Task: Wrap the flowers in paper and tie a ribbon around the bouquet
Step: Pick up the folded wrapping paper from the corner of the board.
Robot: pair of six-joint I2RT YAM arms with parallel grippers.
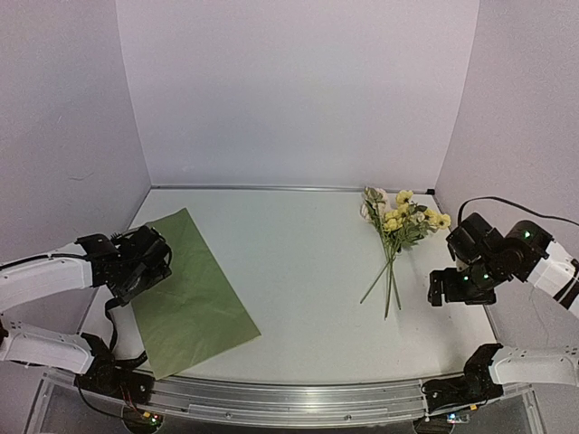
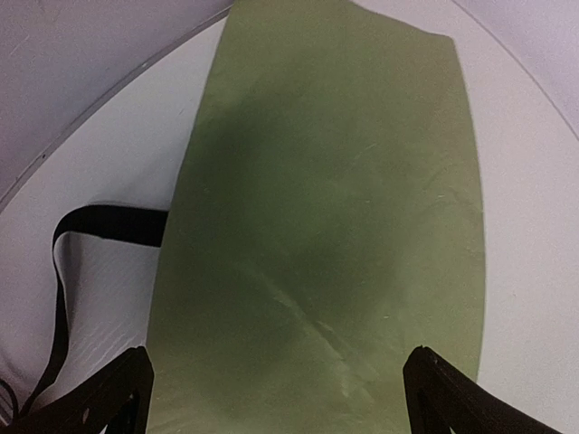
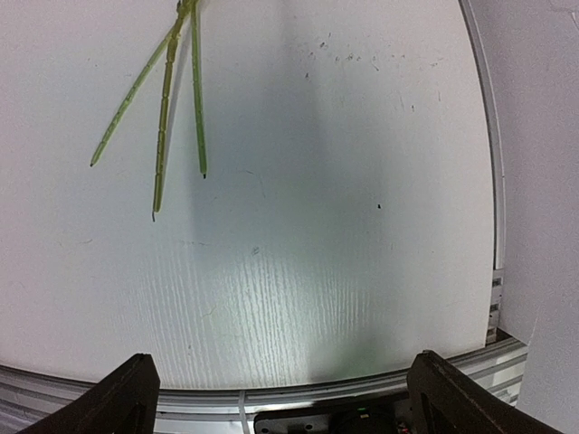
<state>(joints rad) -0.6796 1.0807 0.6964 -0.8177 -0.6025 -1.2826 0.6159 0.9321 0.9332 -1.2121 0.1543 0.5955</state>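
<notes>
**A:** How far is the wrapping getting on?

**B:** Nothing is showing as done yet. The left gripper [image 1: 143,264] is hanging with its jaws spread wide and is gripping nothing. The flat rectangular olive-green paper sheet [image 2: 326,226] is lying unfolded right beneath those jaws and running on ahead of the fingertips.

**A:** Is any ribbon showing?

**B:** A black band [image 2: 109,222] is lying just outside the left-hand finger and slipping under the paper's edge. I cannot tell whether it is the ribbon or a robot cable.

**A:** And the flowers?

**B:** The small bunch of pale yellow and cream flowers [image 1: 403,220] on thin green stems is lying loose, well apart from the paper. The right gripper [image 1: 455,287] is hovering with its jaws spread too, and they are empty. The stem ends are lying ahead of those jaws, off toward the left-hand finger and not between the two.

**A:** So what is remaining?

**B:** Everything, I'd judge: bringing flowers and paper together, rolling the cone, then tying it.

**A:** What are the surroundings looking like?

**B:** A matte white table [image 1: 298,271] is carrying it all. A metal rail [image 1: 298,402] is running along the near edge behind both pairs of jaws. Pale lilac walls [image 1: 298,90] are closing in on three sides.
</notes>
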